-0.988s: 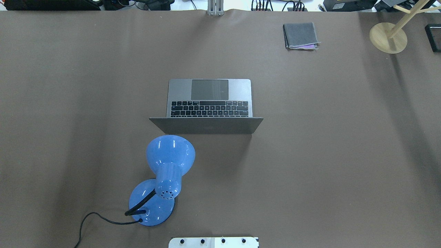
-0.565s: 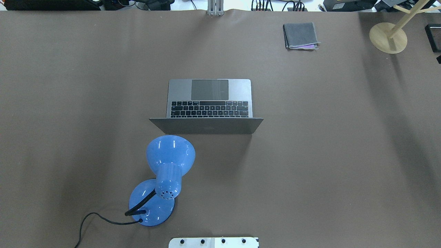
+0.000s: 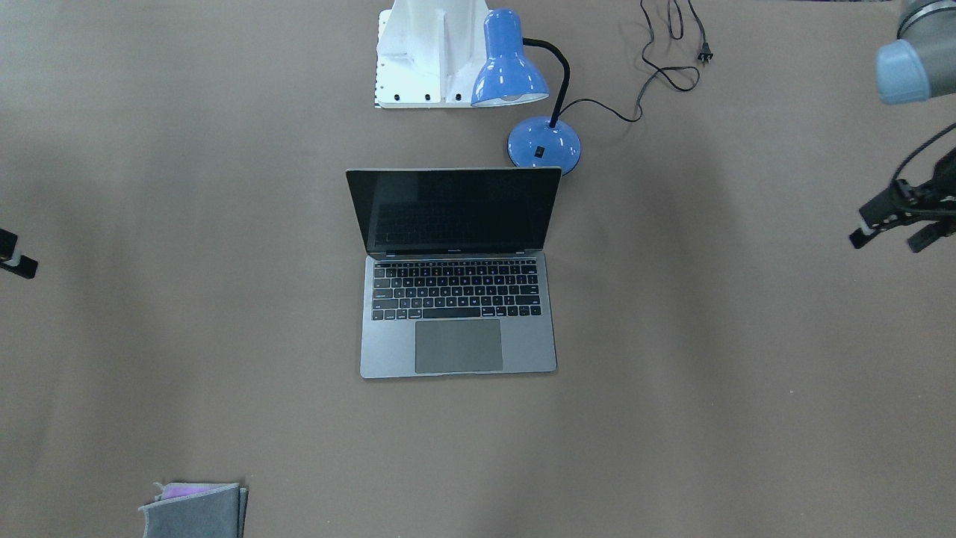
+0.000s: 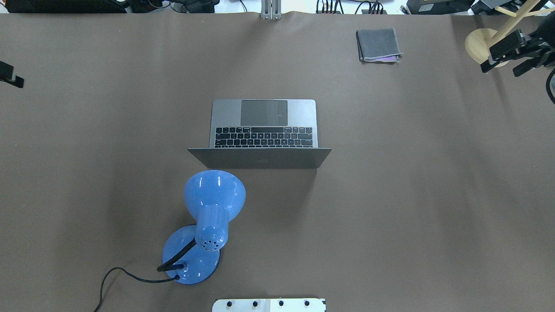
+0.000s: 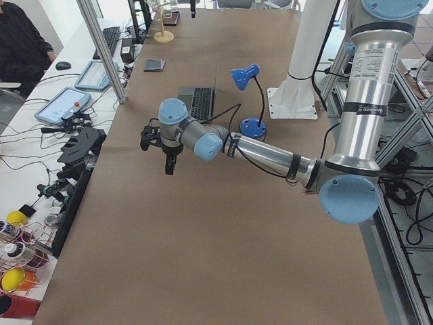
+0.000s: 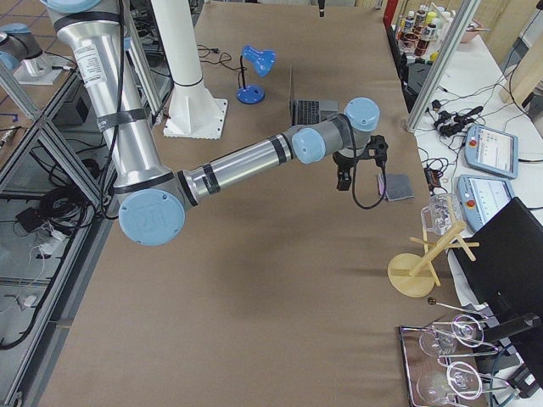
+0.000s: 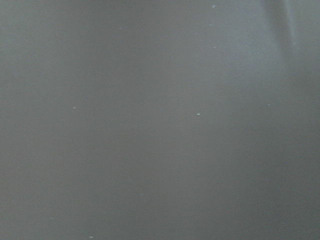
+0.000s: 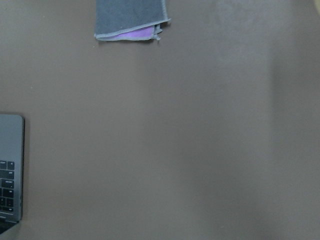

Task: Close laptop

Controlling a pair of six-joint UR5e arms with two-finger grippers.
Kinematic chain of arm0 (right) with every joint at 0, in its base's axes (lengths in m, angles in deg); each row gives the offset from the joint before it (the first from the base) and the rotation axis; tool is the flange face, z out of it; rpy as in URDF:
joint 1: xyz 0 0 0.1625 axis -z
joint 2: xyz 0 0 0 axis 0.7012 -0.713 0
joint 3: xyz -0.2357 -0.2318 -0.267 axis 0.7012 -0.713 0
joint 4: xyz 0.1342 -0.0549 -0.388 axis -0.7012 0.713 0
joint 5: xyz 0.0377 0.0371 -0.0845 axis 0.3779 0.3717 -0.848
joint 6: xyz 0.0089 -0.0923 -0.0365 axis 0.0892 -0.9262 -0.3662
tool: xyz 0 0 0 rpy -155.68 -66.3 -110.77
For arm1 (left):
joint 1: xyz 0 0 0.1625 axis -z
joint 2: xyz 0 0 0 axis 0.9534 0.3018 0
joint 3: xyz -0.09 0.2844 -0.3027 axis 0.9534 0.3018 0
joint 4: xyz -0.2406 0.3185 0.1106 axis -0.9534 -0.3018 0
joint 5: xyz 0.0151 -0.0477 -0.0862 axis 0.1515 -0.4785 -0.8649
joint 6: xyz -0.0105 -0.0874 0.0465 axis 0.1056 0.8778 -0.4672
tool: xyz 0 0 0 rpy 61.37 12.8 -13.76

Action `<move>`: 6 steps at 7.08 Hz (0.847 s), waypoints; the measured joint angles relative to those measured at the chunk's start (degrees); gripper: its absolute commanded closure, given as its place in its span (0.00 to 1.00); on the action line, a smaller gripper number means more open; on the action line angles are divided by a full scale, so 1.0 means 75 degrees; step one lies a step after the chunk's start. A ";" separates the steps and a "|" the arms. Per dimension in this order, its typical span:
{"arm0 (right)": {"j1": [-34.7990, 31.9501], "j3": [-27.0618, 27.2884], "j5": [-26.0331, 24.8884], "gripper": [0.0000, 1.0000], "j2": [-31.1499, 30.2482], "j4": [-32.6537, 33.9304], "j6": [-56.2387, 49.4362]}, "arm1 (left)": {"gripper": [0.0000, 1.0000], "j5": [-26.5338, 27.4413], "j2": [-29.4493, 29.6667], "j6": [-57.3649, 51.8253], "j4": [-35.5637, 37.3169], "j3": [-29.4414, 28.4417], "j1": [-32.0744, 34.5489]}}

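The laptop (image 4: pixel 263 130) stands open mid-table, its lid upright and its dark screen (image 3: pixel 455 209) facing away from the robot. Its corner shows in the right wrist view (image 8: pixel 10 170). My right gripper (image 4: pixel 501 71) hangs open and empty above the far right of the table, well apart from the laptop. Only a tip of it shows in the front view (image 3: pixel 15 258). My left gripper (image 3: pixel 886 243) is open and empty far out to the laptop's other side. Only a piece of it shows at the overhead view's left edge (image 4: pixel 11 78). The left wrist view shows bare table.
A blue desk lamp (image 4: pixel 208 216) with a black cord stands just behind the laptop lid on the robot's side. A folded grey cloth (image 4: pixel 378 44) lies at the far right. A wooden stand (image 4: pixel 488 45) is at the far right corner, beyond the right gripper.
Both grippers have come into the overhead view, the right one at the top right and the left one at the left edge. The laptop and lamp have not moved.
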 measured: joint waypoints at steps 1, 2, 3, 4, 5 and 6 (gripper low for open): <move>0.0388 0.0246 0.0034 0.21 -0.0096 -0.0237 0.0417 | 0.11 0.0021 0.0166 0.0790 -0.0021 0.0225 -0.0673; 0.0829 0.0474 0.0051 0.48 -0.0195 -0.0461 0.0823 | 0.25 0.0103 0.0402 0.1429 -0.0047 0.0368 -0.1335; 0.1255 0.0624 0.0089 0.68 -0.0261 -0.0794 0.1281 | 0.54 0.0292 0.0650 0.1809 -0.0070 0.0432 -0.1906; 0.1655 0.0726 0.0174 0.94 -0.0356 -0.1215 0.1597 | 0.85 0.0450 0.0821 0.1973 -0.0080 0.0461 -0.2353; 0.2088 0.0907 0.0252 1.00 -0.0518 -0.1528 0.1787 | 1.00 0.0521 0.0934 0.2040 -0.0081 0.0481 -0.2650; 0.2445 0.1179 0.0276 1.00 -0.0673 -0.1657 0.1956 | 1.00 0.0546 0.0977 0.2049 -0.0080 0.0500 -0.2857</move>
